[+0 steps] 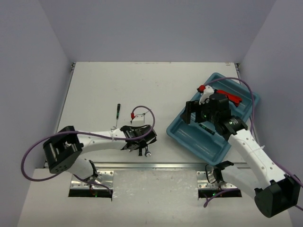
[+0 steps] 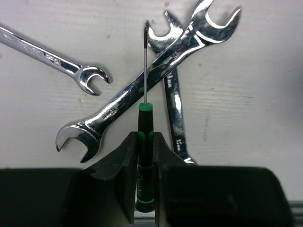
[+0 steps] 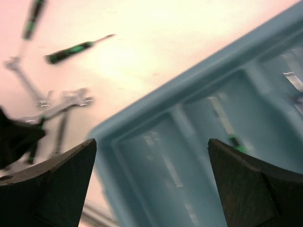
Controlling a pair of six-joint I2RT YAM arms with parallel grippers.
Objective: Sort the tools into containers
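My left gripper [image 2: 144,138] is shut on the handle of a thin black-and-green screwdriver [image 2: 144,118], low over the table near the front edge [image 1: 138,144]. Its shaft lies across two crossed silver wrenches; a third lies to the left [image 2: 52,59]. My right gripper [image 3: 151,146] hangs open and holds nothing above the near-left corner of the teal tray [image 3: 142,113] [image 1: 208,144]. A red-handled tool [image 1: 234,98] and a black-and-green screwdriver [image 3: 236,144] lie in the tray's compartments.
Another black-and-green screwdriver [image 1: 118,111] lies on the table behind the left gripper. The right wrist view shows two screwdrivers [image 3: 71,49] [image 3: 34,19] on the table. Metal rails run along the near edge.
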